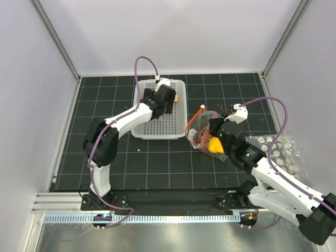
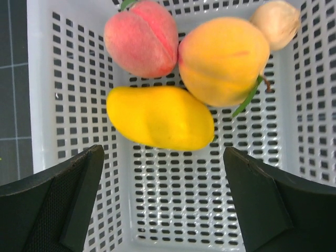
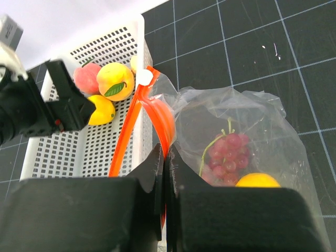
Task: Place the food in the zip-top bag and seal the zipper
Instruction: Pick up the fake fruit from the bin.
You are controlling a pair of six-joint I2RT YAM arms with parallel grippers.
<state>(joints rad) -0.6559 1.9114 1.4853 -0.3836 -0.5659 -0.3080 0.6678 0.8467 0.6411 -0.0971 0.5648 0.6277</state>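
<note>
White walls (image 1: 173,31) on three sides, black gridded mat (image 1: 157,168) as floor, slotted white rail (image 1: 173,218) at near edge, even light.

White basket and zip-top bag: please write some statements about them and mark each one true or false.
1. The left gripper is open over the white basket. True.
2. The grapes lie in the basket. False: the grapes are inside the zip-top bag.
3. The right gripper is shut on the zipper. True.
4. The left gripper holds the pink peach. False: the pink peach lies in the basket, clear of the fingers.
5. A yellow-orange fruit is in the bag beside the grapes. True.
</note>
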